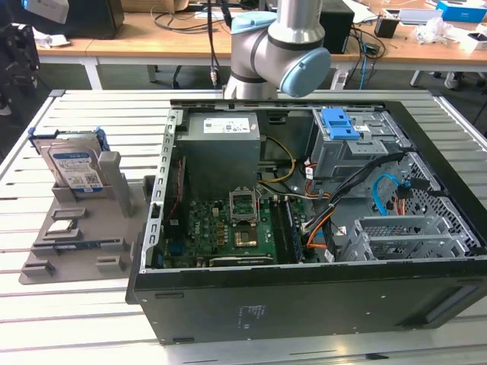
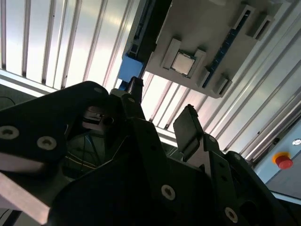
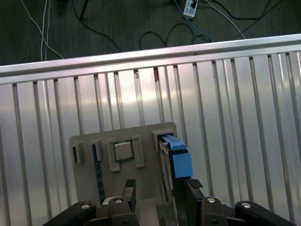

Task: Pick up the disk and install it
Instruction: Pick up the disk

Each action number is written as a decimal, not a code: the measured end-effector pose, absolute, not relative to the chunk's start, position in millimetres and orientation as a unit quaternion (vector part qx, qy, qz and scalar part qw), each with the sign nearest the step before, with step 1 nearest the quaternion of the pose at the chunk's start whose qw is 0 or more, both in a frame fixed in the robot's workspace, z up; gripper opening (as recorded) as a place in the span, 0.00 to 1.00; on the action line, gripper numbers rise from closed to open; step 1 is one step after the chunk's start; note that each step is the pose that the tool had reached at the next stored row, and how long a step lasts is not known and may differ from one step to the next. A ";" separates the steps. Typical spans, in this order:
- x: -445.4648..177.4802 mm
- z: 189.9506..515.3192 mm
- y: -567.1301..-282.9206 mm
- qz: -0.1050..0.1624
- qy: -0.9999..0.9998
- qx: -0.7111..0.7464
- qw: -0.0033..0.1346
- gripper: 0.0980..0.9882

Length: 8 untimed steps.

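Note:
The disk (image 1: 74, 169) stands on edge in a grey holder (image 1: 84, 243) at the exterior view's left, its white-and-blue label facing out and its blue carrier around it. In the first wrist view I look down on the disk's (image 3: 176, 159) thin edge and blue carrier end. My gripper (image 3: 161, 189) hangs above it, open, with one finger on each side of the disk's line and nothing between them. In the second wrist view the gripper (image 2: 161, 109) is dark in the foreground, and the carrier's blue corner (image 2: 125, 70) shows just beyond its fingertips.
An open black computer case (image 1: 304, 304) fills the middle and the exterior view's right, with a grey power supply (image 1: 221, 144), a motherboard (image 1: 228, 228) and a blue bracket (image 1: 340, 124) on the drive cage. A processor chip (image 3: 123, 151) lies on the holder. A red button (image 2: 283, 161) sits beyond the slatted table.

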<state>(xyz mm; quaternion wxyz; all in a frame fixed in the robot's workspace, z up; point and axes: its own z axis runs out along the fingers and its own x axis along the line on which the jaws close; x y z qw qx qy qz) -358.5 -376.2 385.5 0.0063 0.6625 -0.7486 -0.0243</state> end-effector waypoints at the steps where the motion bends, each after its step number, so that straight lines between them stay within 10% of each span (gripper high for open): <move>1: -356.6 384.7 -375.8 -0.024 -0.749 0.663 0.006 0.50; 8: -351.0 369.3 -371.9 -0.023 -0.748 0.663 0.008 0.50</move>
